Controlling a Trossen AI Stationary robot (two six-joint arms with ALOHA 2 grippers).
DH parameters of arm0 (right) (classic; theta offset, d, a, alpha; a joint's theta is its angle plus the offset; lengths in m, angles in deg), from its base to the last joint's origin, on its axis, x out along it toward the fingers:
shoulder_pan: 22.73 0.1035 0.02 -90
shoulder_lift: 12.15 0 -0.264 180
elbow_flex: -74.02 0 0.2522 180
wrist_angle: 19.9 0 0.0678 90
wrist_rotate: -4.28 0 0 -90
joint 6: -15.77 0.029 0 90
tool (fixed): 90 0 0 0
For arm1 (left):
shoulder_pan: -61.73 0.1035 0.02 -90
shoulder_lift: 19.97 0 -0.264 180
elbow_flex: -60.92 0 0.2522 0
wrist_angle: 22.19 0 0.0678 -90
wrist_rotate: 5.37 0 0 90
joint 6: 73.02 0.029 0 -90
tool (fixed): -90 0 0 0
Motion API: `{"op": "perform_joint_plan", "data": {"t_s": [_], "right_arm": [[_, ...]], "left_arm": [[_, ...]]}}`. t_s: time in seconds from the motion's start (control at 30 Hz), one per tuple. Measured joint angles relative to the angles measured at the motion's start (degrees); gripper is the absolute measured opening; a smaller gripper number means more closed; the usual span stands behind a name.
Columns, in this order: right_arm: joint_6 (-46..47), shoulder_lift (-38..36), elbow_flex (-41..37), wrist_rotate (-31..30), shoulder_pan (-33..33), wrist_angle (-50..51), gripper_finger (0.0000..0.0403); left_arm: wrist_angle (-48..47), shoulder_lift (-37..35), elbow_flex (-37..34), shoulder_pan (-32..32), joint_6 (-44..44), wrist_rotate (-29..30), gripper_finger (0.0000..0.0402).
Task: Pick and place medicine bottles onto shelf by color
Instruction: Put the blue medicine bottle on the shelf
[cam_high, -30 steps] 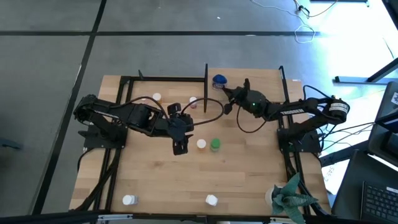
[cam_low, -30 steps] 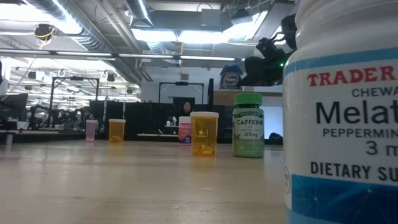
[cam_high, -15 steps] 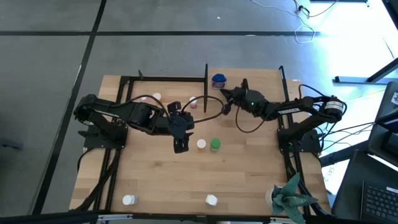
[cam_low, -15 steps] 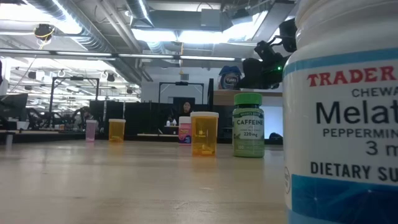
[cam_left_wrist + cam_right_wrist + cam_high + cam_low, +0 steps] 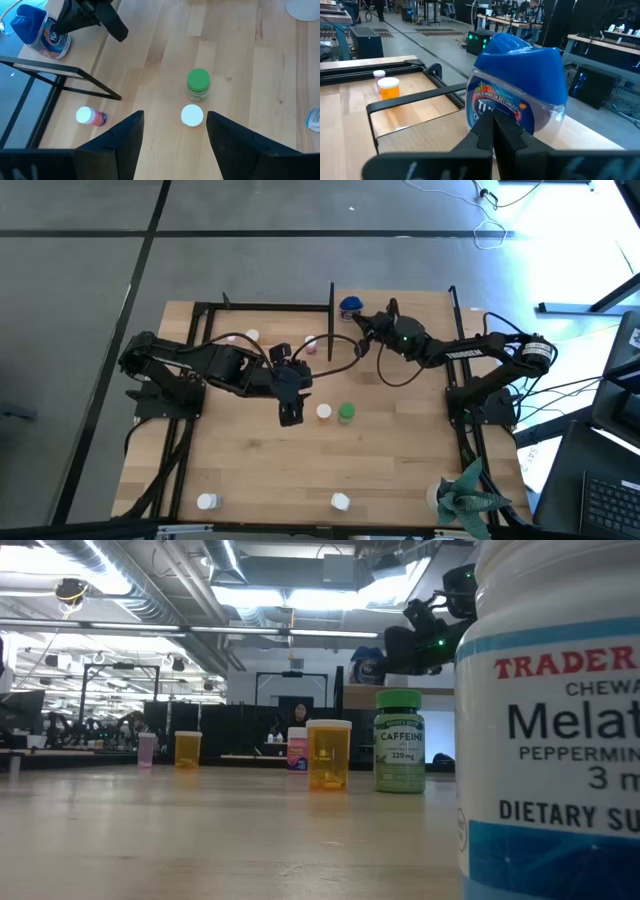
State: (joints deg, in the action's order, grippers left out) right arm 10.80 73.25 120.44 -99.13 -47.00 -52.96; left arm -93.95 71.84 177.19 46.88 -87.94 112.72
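Right tool (image 5: 361,323), fingers closed, sits just beside the blue-capped bottle (image 5: 350,306) at the worktop's (image 5: 400,460) far edge; I see my left tool (image 5: 290,416) open above the white-capped bottle (image 5: 324,412).

Right pincer (image 5: 366,326) just beside blue-capped bottle (image 5: 350,306); left pincer (image 5: 288,417) near white-capped bottle (image 5: 324,412), green bottle (image 5: 346,413) beyond
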Motion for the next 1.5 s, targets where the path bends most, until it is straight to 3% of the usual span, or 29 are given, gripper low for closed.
{"op": "perform_joint_plan", "data": {"t_s": [0.87,1.2,1.5], "right_arm": [[0.1,0.0,0.3,3.9,-2.5,1.7,0.0003],[2.9,0.0,0.3,12.0,-3.5,1.7,0.0003],[2.9,0.1,3.1,11.9,-2.7,3.3,0.0003]], "left_arm": [[0.0,0.0,0.0,0.0,-0.1,0.0,0.021],[0.0,0.0,0.0,1.2,-0.1,0.0,0.021],[0.0,0.0,0.0,2.5,-0.1,0.0,0.021]]}}
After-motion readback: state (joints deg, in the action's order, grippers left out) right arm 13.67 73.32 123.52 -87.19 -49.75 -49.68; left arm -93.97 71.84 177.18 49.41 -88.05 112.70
